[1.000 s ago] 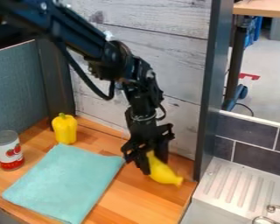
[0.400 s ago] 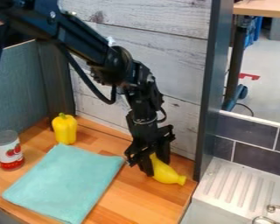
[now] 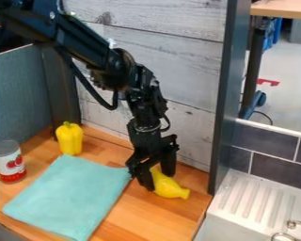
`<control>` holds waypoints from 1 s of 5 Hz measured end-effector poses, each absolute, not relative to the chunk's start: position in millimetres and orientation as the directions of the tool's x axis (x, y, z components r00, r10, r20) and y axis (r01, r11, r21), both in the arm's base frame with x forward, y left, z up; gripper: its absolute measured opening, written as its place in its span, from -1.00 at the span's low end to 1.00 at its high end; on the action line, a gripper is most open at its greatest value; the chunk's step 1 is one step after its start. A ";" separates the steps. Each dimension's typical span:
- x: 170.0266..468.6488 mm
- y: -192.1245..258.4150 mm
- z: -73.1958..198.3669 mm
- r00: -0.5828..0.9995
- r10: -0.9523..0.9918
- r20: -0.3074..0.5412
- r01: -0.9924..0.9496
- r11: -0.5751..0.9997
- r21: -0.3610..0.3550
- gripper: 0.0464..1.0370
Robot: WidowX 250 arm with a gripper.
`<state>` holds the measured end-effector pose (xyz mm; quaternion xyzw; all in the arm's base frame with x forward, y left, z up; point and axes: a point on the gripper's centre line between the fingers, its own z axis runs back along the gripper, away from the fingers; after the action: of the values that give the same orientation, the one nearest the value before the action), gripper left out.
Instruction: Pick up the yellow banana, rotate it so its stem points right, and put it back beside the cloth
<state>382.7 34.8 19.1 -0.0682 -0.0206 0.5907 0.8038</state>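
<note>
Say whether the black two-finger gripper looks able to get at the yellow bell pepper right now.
Probably, once the black two-finger gripper is clear of the yellow squash: nothing upright stands between there and the yellow bell pepper, only wooden counter and flat turquoise cloth.

- Just below centre: black gripper (image 3: 157, 180) around a yellow squash-like thing (image 3: 169, 189), narrow end toward lower right
- Left: upright yellow pepper (image 3: 69, 139)
- Left edge: upright red-and-white can (image 3: 10, 163)
- Lower left: teal cloth (image 3: 68, 195), flat
- Lower right: pale ridged drainboard (image 3: 250, 207)
</note>
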 end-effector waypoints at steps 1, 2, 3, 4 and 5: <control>385.1 39.2 23.9 0.253 0.965 -0.065 -0.956 0.239 -0.172 0.94; 386.2 43.8 36.0 0.220 0.972 -0.082 -0.954 0.196 -0.227 0.93; 381.7 41.0 43.4 0.236 0.968 -0.089 -0.947 0.209 -0.244 0.93; 366.8 42.2 68.3 0.295 0.954 -0.053 -0.929 0.273 -0.249 0.93; 338.3 59.3 88.4 0.398 0.917 0.012 -0.906 0.395 -0.153 0.93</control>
<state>338.3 59.3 88.4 -0.0611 -0.0471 0.5467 0.8338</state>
